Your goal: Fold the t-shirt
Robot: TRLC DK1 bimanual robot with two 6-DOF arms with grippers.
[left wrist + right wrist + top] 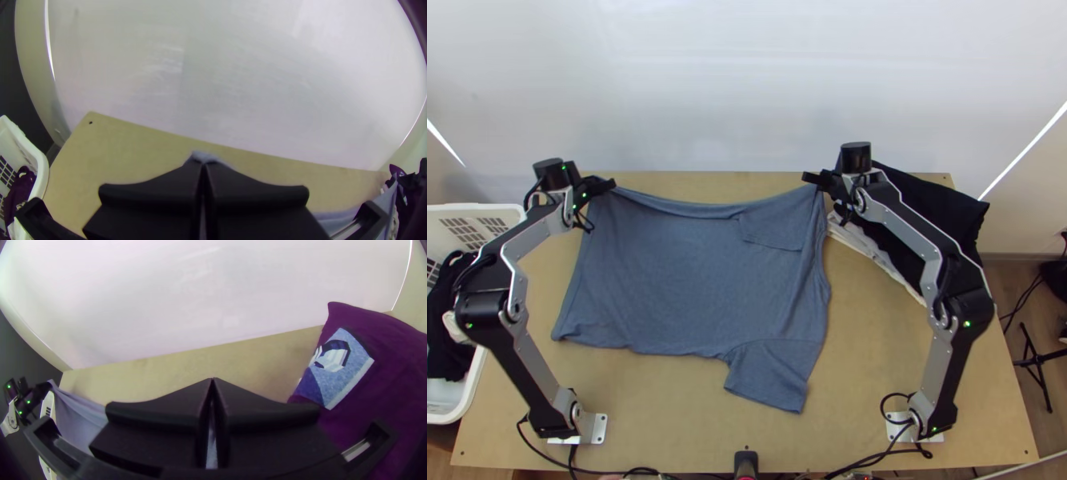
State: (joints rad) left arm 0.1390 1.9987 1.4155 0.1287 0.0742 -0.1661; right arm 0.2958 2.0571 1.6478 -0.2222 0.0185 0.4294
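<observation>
The blue-grey t-shirt hangs by its far edge between the two grippers, its near part on the table, with one sleeve pointing toward the near edge. My left gripper is shut on the shirt's far left corner; in the left wrist view a bit of cloth peeks past the tips of the left gripper. At the far right corner my right gripper is shut on the shirt; the right wrist view shows the right gripper with its fingers together and cloth below them.
A stack of folded clothes, black on top and white below, lies at the table's far right. A white basket with dark clothes stands left of the table. A white wall rises behind.
</observation>
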